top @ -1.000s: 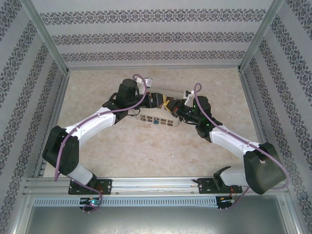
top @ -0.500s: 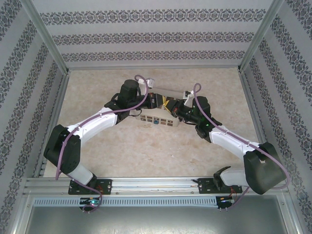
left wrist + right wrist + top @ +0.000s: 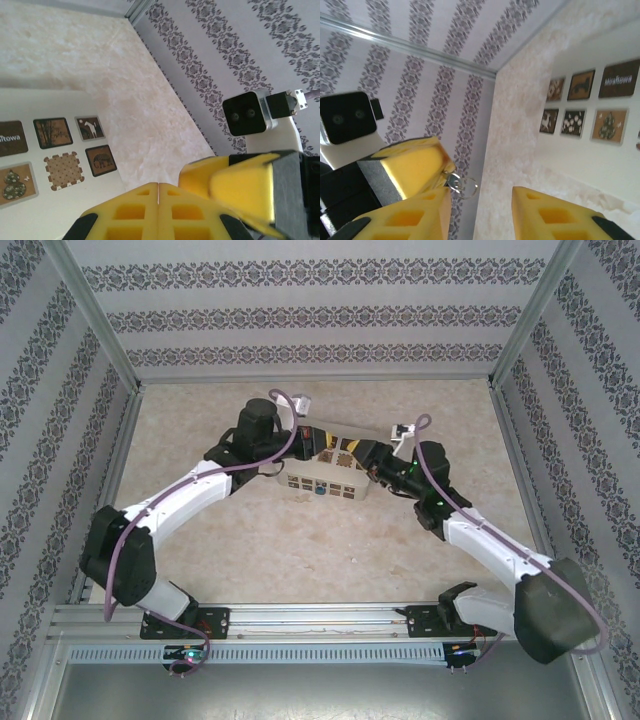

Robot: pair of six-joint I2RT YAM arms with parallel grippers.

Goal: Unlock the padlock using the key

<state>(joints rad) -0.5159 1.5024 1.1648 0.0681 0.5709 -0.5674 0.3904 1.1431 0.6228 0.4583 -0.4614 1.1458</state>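
Observation:
My left gripper [image 3: 158, 184] is shut, its yellow fingers [image 3: 415, 162] pinching the key [image 3: 454, 181]. The key's silvery head and thin ring stick out past the fingertips. My right gripper [image 3: 480, 192] stands open right beside it with nothing between its jaws, one finger [image 3: 235, 192] just to the right of the left fingertips. From above, the two grippers [image 3: 335, 448] [image 3: 358, 453] meet over the far edge of the cream box [image 3: 325, 480]. A small blue speck that may be the padlock [image 3: 319, 491] sits on the box's near side.
The cream box [image 3: 55, 210] has dark patterned squares on its top. It lies mid-table on the beige marbled surface [image 3: 300, 540]. Patterned walls [image 3: 320, 315] and metal frame posts enclose the workspace on three sides.
My left jaws have closed on the key and my right jaws have opened and let go. The right wrist has drawn back to the right, and the left wrist has stayed about where it was.

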